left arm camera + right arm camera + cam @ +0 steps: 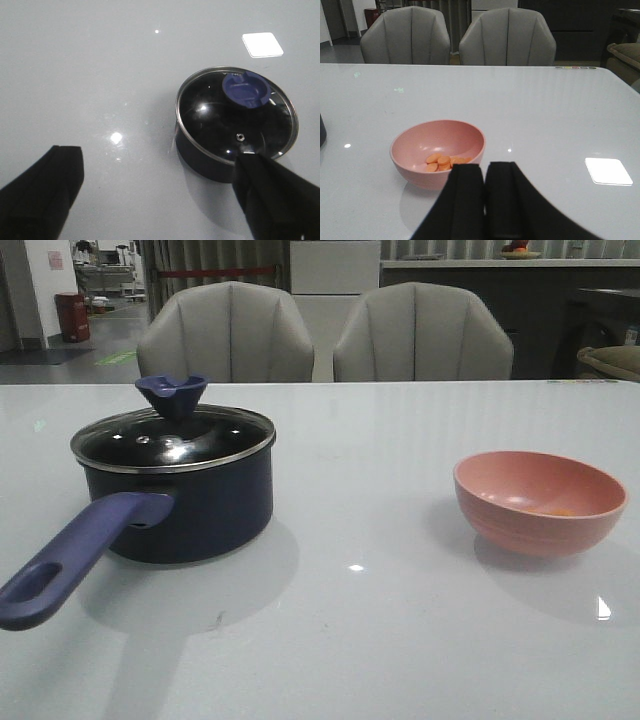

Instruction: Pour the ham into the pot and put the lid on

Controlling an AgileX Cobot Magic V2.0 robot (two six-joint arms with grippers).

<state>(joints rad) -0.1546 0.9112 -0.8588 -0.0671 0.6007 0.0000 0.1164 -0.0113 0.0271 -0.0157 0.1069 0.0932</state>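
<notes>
Glossy white tabletop (380,640), slippery. Lid (172,438) sits on pot (190,505), front-left: glass, fragile, lift by knob (245,90). Ham (442,162) in pink bowl (540,502), right: light, grip rim. Left pincer (160,192) apart above pot; right pincer (485,175) together near bowl.

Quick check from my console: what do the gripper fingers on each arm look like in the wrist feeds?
Only the fingers show. The left gripper has two plain matte black fingers, broad and wedge-like with blunt, angular tips. The right gripper has the same matte black fingers, widening toward the camera, with flat squared tips. No cables, markings or labels are visible; neither arm appears in the front view.
</notes>
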